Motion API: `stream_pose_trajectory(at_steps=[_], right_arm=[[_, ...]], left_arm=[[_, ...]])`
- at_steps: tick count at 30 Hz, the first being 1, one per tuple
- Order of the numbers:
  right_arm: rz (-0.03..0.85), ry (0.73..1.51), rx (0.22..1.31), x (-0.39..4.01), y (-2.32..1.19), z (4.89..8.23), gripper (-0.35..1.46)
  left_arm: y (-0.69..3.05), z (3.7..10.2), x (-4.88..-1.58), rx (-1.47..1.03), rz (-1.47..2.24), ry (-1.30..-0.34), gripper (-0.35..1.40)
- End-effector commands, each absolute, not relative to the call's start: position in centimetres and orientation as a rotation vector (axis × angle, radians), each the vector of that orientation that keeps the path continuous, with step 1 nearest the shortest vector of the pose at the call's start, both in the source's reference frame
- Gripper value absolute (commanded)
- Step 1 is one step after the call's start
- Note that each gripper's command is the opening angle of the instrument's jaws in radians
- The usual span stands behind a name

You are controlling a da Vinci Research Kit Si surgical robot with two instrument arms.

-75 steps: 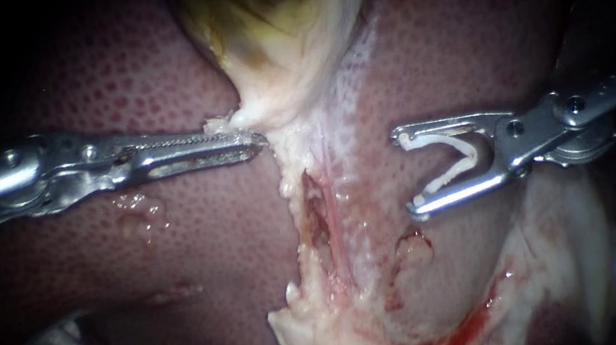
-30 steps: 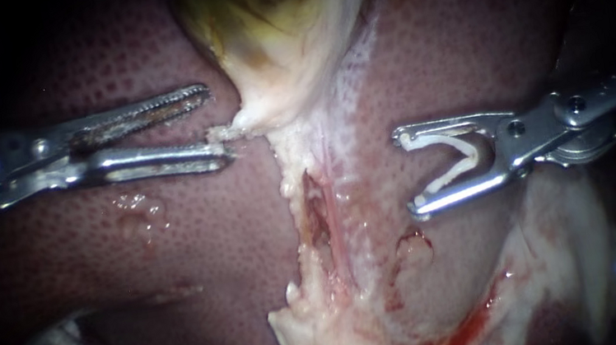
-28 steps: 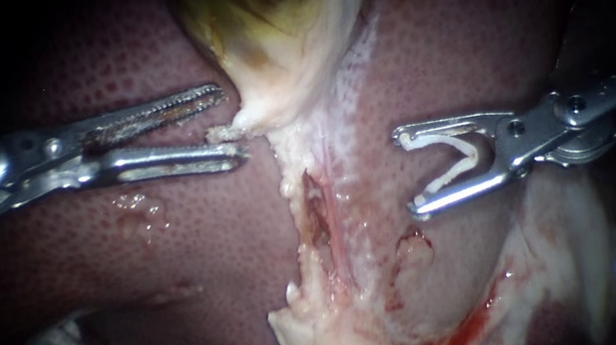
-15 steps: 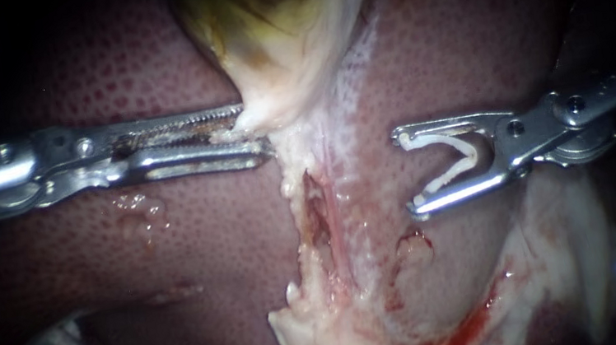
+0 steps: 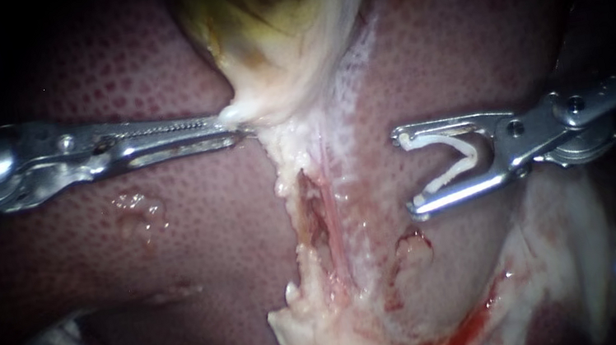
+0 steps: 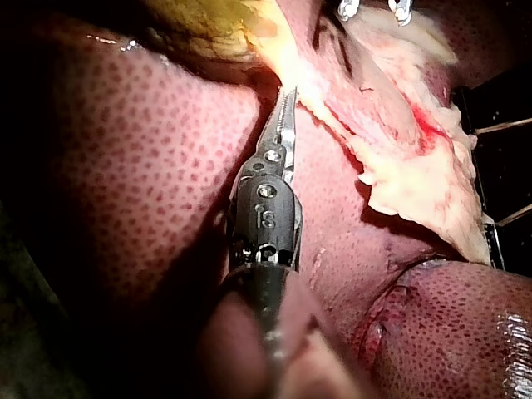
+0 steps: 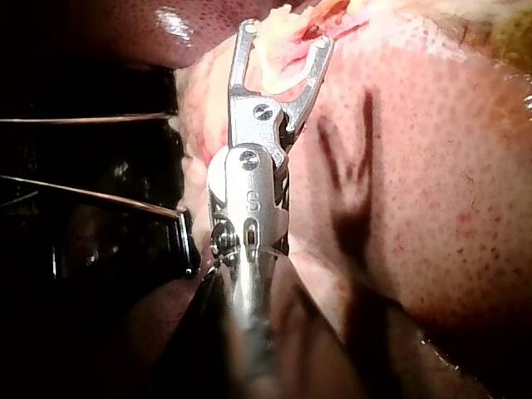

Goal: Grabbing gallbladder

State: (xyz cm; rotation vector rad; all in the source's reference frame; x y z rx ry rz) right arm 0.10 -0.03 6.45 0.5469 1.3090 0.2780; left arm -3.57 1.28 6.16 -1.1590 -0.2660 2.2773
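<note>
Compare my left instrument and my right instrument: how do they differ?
The left instrument has slim toothed jaws, nearly together on the gallbladder's lower edge; the right instrument's jaws stand wide apart, holding a white clip. Left grips tissue; right grips none. Both are metal and point inward.

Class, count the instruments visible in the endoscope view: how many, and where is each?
2. The left instrument enters from the left, gripping the gallbladder at its lower tip. The right instrument enters from the right over the liver, holding a clip.
</note>
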Motion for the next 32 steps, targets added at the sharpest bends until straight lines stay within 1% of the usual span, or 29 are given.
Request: stream_pose_trajectory(at_steps=[1, 7, 13, 32], right_arm=[[0.278, 1.309, 0.547, 0.10, -0.03, 6.45, 0.59], [0.278, 1.309, 0.547, 0.10, -0.03, 6.45, 0.59], [0.278, 1.309, 0.547, 0.10, -0.03, 6.45, 0.59], [0.278, 1.309, 0.547, 0.10, -0.03, 6.45, 0.59]], left_arm=[[1.31, 6.13, -3.52, -1.157, 2.276, -0.264, -0.35], [1.50, 5.91, -3.14, -1.150, 2.256, -0.237, -0.35], [1.66, 5.76, -2.92, -1.146, 2.236, -0.226, -0.35], [1.65, 5.76, -2.91, -1.141, 2.231, -0.217, -0.35]])
